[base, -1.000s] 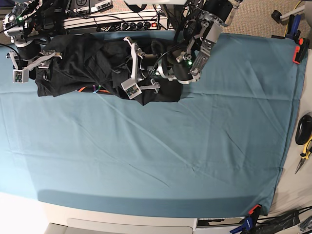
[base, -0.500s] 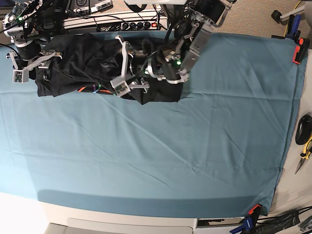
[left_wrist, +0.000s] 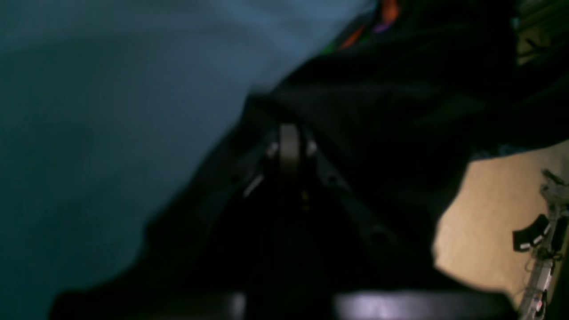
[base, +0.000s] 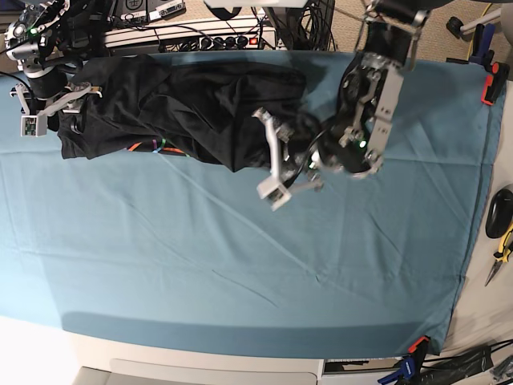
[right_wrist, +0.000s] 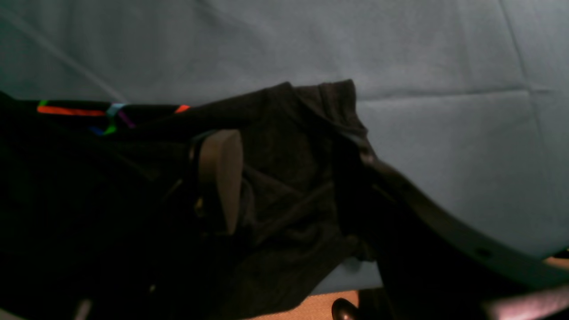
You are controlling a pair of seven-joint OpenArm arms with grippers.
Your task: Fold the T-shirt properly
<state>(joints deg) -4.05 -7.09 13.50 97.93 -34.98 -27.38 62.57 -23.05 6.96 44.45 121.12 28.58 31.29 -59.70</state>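
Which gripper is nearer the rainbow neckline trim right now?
Right. The right gripper sits at the T-shirt's end beside the trim; the left gripper is farther, at the opposite end.

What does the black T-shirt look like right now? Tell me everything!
The T-shirt is black, soft-looking cloth with a rainbow-striped neck trim. It lies crumpled and bunched, not flat, along the far edge of the teal table cloth. The left gripper is shut on its right end, and the right gripper sits at its left end.

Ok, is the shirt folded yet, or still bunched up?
Still bunched. The T-shirt lies crumpled in uneven overlapping layers along the far edge of the table cloth, with no neat fold.
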